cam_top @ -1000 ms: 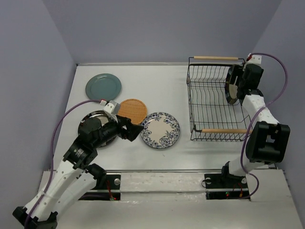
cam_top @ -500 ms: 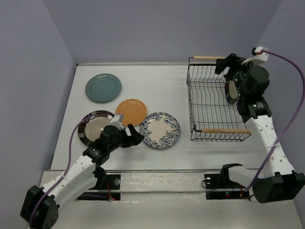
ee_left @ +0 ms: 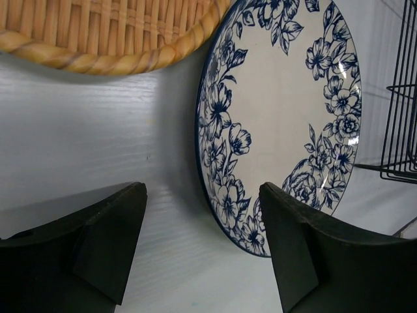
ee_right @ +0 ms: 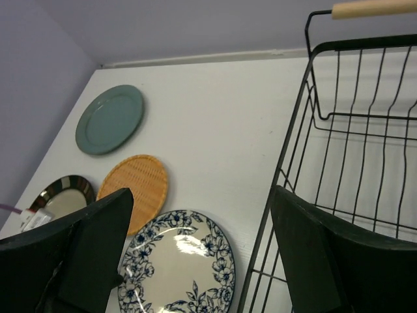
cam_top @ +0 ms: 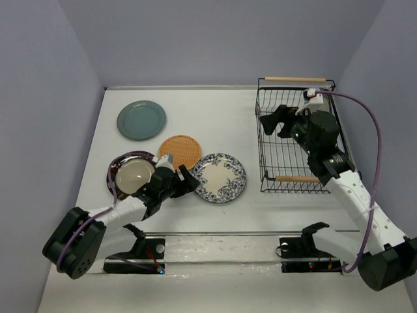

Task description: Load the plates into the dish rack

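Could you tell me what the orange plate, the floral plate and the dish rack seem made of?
Orange plate: probably woven wicker or rattan, matte; braided rim and strands show. Floral plate: likely glazed ceramic, glossy; highlights glint on it. Dish rack: thin black wire, probably coated metal; handles look like pale wood.

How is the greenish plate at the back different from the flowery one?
The teal plate is one plain colour; the floral plate is white with blue flowers. The teal plate lies far back, alone; the floral plate lies nearer, beside the left gripper. Both are round and flat on the table.
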Tool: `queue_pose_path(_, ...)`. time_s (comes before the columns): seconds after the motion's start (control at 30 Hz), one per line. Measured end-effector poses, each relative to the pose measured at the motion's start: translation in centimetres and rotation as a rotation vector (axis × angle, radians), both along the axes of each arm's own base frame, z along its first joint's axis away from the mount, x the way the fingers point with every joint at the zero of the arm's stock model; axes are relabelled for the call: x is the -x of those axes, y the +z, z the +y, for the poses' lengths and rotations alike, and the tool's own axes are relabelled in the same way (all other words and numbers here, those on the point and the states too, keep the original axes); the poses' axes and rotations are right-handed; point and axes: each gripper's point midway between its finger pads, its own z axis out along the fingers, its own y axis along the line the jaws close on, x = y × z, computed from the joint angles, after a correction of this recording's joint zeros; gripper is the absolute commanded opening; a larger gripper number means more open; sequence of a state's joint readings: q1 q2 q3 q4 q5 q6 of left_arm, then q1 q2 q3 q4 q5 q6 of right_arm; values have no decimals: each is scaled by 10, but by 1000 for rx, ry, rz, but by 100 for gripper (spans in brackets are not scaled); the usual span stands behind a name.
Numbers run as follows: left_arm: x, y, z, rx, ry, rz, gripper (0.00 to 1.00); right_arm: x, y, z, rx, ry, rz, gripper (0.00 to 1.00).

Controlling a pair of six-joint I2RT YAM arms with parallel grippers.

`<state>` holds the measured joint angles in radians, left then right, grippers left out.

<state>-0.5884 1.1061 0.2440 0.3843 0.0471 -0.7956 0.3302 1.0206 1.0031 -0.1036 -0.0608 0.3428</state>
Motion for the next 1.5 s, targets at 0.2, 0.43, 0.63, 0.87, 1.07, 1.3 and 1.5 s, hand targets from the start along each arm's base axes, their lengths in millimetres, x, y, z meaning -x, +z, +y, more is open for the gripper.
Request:
queue_pose_path(0.2, -10, -2, -13, 35, -6, 4, 67, 16, -17, 14, -5, 57, 26, 89)
queue_pose_path(0.43, -18, -8, -19, 56, 2, 4, 53, 20, -34, 16, -10, 66, 65, 88)
queue_pose_path(0.63, -27, -16, -30, 95, 7, 13, 6, 23, -34, 19, -27, 83, 72, 88)
queue_pose_path(0.87, -26, 0, -36, 176, 11, -24, 6, 30, -30, 25, -38, 115, 64, 89)
queue_pose_path(1.07, -7, 16, -23, 167, -3, -54, 6, 40, -30, 38, -28, 201, 86, 91)
queue_pose_path(1.3, 0, 68, -11, 170, -11, -166, 6, 53, -29, 74, 19, 393, 111, 92)
queue_pose_path(1.5, -11, 141, -9, 178, -7, -300, 6, 60, -45, 88, 65, 460, 149, 93)
